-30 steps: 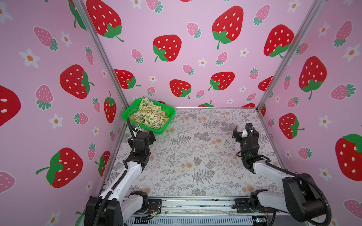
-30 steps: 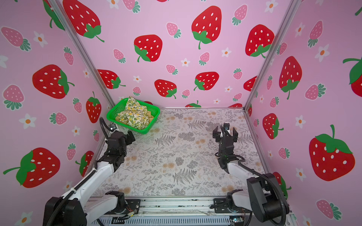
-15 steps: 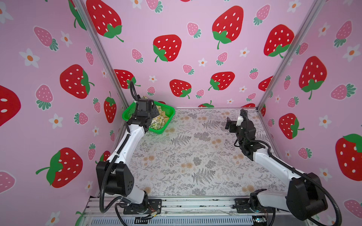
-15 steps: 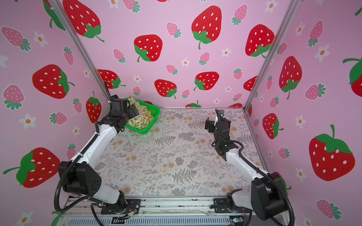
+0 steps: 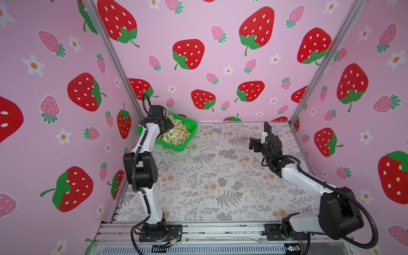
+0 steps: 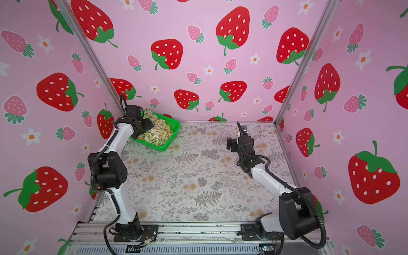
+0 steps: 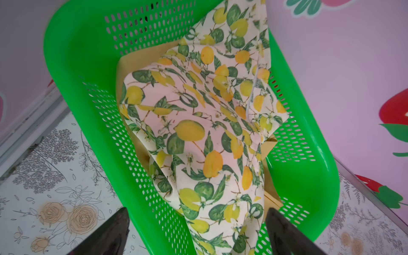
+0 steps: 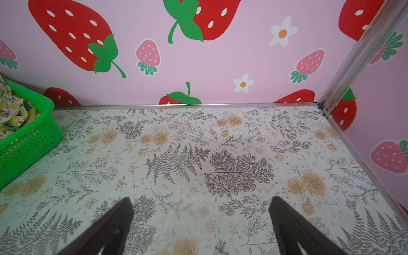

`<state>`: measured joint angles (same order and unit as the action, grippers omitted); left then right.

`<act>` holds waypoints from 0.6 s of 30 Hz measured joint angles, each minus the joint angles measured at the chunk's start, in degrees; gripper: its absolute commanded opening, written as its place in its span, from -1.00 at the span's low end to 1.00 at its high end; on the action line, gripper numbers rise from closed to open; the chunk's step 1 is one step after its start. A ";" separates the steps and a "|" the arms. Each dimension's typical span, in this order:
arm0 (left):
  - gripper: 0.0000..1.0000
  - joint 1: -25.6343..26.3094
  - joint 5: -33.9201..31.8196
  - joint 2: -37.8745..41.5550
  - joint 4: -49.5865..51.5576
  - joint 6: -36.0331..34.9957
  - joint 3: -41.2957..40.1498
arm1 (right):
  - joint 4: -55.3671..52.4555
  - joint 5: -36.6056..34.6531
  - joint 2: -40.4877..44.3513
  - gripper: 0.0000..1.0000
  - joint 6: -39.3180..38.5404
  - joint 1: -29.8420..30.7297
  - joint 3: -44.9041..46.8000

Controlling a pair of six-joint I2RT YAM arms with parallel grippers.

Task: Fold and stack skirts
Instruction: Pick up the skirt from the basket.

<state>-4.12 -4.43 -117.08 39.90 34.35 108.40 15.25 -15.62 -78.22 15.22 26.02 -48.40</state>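
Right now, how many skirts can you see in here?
2. The lemon-print skirt lies crumpled on top inside the green basket; the mustard-tan skirt sits beneath it, only its edges showing. Others could be hidden underneath.

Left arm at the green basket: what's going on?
The left gripper hovers open over the green basket, lined up on the lemon-print skirt, which lies crumpled on top of the mustard skirt. Nothing is gripped. The right gripper hangs open above the table. No folding done yet.
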 measured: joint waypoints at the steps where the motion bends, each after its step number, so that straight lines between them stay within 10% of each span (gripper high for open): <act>1: 0.90 -0.33 0.90 -1.03 0.48 0.37 0.48 | -0.13 0.13 -0.15 0.99 0.09 0.09 -0.09; 11: 0.47 -1.16 5.14 -8.24 2.78 1.99 5.95 | -0.57 1.22 -1.57 0.99 0.17 0.87 -1.09; 18: -0.26 -1.16 6.60 -11.87 4.81 1.36 12.11 | -1.33 1.53 -1.60 0.99 0.17 1.44 -1.09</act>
<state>-5.28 2.17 -128.95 44.71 35.70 120.51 13.91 -14.09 -79.81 15.40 27.46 -49.50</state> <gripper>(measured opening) 0.470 0.995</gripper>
